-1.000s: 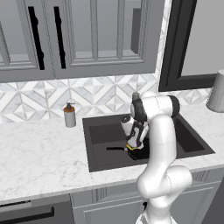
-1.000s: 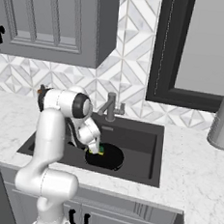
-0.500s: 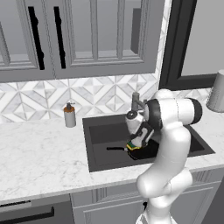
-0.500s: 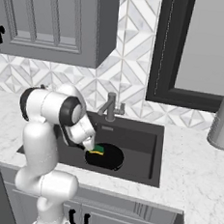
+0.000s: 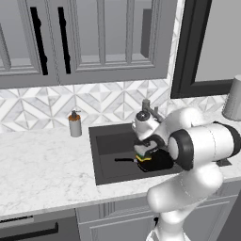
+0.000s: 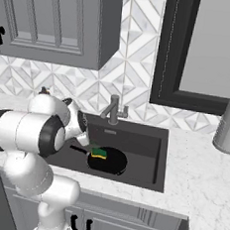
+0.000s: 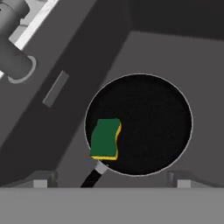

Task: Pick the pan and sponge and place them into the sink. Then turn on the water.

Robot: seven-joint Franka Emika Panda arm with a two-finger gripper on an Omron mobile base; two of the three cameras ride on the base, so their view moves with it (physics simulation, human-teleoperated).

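In the left base view the arm's white elbow covers the right part of the sink (image 5: 106, 155) and the gripper covers the top of the pan (image 5: 157, 162), but most of the pan's lower half, its thin handle and the sponge show there. In the right base view the arm's upper joints block the sink's left end but not the tip of the pan handle. The faucet (image 6: 113, 109) stands at the back edge of the sink, and in the hand view its spout is cut off at the top corner. No stream can be made out under it. The gripper (image 7: 111, 181) hangs over the sink with its jaws spread wide and nothing between them, its fingertips (image 7: 43, 180) barely rising into the hand view. The pan lies flat on the sink floor, and the sponge (image 7: 105, 139) rests green side up inside the pan, against the rim just above the handle. A soap dispenser (image 5: 75, 124) stands on the counter (image 5: 42, 174) left of the sink.
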